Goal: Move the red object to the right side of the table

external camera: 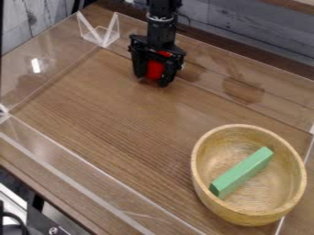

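Observation:
The red object [154, 69], a small toy strawberry, rests on the table [123, 119] at the far middle-left. My black gripper [157, 66] has come straight down over it, fingers open on either side of the red body. Whether the fingers touch the strawberry I cannot tell. Its green cap is mostly hidden behind the right finger.
A round wooden bowl [215, 179] holding a green rectangular block [241, 172] sits at the near right. Low clear acrylic walls [73, 197] border the tabletop, with a clear bracket [98, 30] at the far left corner.

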